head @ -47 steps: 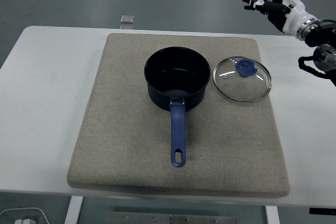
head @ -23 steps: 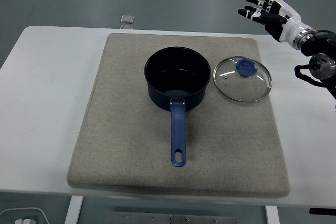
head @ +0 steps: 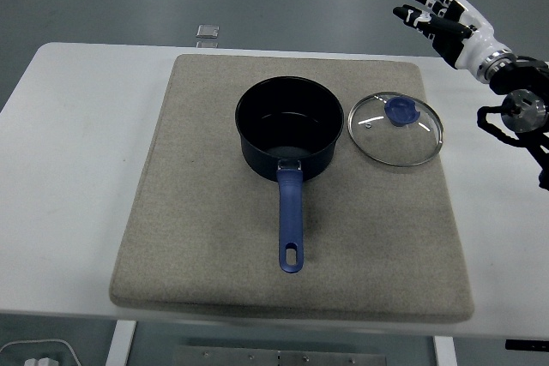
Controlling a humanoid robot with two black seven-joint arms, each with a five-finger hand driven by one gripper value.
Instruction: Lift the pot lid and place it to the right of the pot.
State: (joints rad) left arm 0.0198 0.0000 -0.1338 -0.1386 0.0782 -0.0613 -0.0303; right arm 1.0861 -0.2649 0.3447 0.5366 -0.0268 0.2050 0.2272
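Round glass pot lid (head: 396,129) with metal rim and blue knob, lying flat on the coarse beige rectangular mat (head: 206,237), just right of the dark blue round saucepan (head: 289,129) with long blue handle. Right hand (head: 446,19), raised beyond the white table (head: 69,169), fingers (head: 412,14) spread apart, empty.

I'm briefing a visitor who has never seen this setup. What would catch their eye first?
A dark pot with a blue handle pointing toward the near edge sits open in the middle of a grey mat. Its glass lid, blue knob up, lies flat on the mat just right of the pot. The right hand hangs at upper right with fingers spread, holding nothing.
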